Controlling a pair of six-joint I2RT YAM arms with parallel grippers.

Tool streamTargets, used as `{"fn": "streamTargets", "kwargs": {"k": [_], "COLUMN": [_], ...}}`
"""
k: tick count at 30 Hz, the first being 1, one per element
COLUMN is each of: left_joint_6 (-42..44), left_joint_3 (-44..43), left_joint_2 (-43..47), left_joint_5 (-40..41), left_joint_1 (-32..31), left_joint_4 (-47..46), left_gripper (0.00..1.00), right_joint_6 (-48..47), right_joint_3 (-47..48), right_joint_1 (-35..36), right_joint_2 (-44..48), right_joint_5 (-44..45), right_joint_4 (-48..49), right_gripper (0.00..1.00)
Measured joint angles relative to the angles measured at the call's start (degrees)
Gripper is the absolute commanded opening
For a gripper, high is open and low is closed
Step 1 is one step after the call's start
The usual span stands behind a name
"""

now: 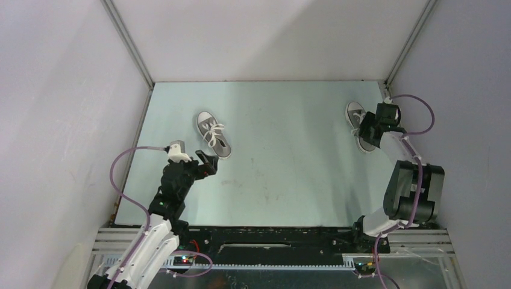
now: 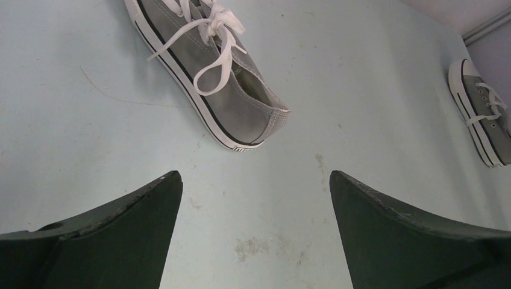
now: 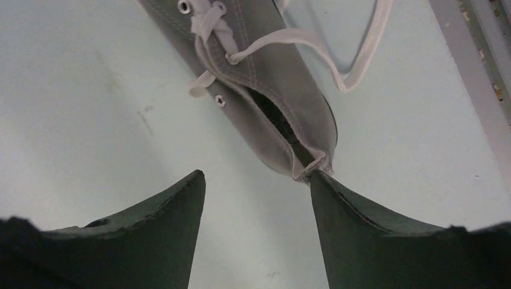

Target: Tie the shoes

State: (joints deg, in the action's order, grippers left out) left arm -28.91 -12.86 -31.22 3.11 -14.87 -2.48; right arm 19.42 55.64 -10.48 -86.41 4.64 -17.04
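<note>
The left gripper [image 2: 253,177] has its jaws spread wide with nothing between them, above bare table [image 1: 289,174]. The left shoe [image 2: 220,90] lies just beyond, at 12 o'clock, heel towards the fingers, its white lace in a slack loop. The right gripper [image 3: 256,174] is likewise parted and holds nothing. The right shoe [image 3: 271,78] sits at its 12 o'clock, its heel seeming to touch one fingertip [image 3: 322,183] (its lace trails loose over the table). From above, the shoes lie well apart, at 10 and 2 o'clock.
</note>
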Motion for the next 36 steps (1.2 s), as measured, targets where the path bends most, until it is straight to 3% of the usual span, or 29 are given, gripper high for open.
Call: {"fn": "streamTargets", "kwargs": {"k": [9,17,23,26,28,36], "left_joint_6": [0.0,0.0,0.0,0.0,0.0,0.0], "left_joint_3": [0.0,0.0,0.0,0.0,0.0,0.0], "left_joint_2": [-1.4,-2.0,-2.7,-3.5,-3.8,-4.9], "left_joint_5": [-1.6,-1.9,-2.6,-3.4,-3.6,-5.1], "left_joint_1": [0.0,0.0,0.0,0.0,0.0,0.0], "left_joint_4": [-1.2,-1.4,-1.7,-2.1,-2.2,-3.2], "left_gripper": [1.0,1.0,1.0,1.0,1.0,0.98], "right_joint_6": [-1.7,-3.4,-5.2,-6.2,-6.5,-6.4], "right_joint_3": [6.4,10.7,11.2,13.5,15.4,16.4], "right_joint_1": [0.0,2.0,3.7,3.8,4.1,8.6], "right_joint_2": [-8.7,-17.0,-17.0,-18.3,-19.9,-19.6], "right_joint_5": [4.1,6.9,9.0,8.6,8.5,11.4], "right_joint_4": [-0.9,-0.5,-2.5,-4.4,-5.7,-8.3], "right_gripper": [0.66,0.7,0.43,0.12,0.01,0.0]}}
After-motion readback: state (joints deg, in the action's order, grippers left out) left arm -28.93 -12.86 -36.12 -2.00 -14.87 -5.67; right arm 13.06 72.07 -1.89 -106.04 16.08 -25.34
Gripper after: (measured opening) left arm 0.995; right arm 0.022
